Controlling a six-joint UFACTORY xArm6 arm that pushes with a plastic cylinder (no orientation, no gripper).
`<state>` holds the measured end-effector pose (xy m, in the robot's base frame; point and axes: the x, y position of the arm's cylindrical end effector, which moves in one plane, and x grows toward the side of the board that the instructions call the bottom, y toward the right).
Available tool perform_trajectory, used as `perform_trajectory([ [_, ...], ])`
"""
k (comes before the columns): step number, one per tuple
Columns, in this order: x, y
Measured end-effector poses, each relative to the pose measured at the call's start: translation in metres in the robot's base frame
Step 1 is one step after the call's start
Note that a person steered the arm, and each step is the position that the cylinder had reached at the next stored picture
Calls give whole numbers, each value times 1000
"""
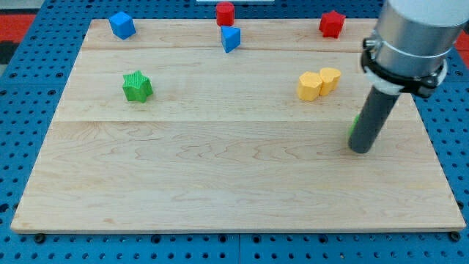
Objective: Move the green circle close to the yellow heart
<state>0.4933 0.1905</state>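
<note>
The green circle (355, 122) shows only as a thin green sliver at the left edge of my rod; the rest is hidden behind it. My tip (360, 149) rests on the board just below the circle, touching or nearly touching it. The yellow heart (330, 78) lies up and to the left of the circle, pressed against a second yellow block (310, 86) on its left. The circle sits a short way below and right of the heart.
A green star (137, 86) lies at the view's left. Along the top edge are a blue cube (122, 25), a red block (225, 13), a blue block (231, 39) and a red star (331, 23). The wooden board (220, 169) ends close to my rod's right.
</note>
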Motion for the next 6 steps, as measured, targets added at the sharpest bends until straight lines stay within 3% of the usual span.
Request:
perform_trajectory([
  [2,-15,35],
  [4,-85,16],
  [5,-88,17],
  [6,-133,-3],
])
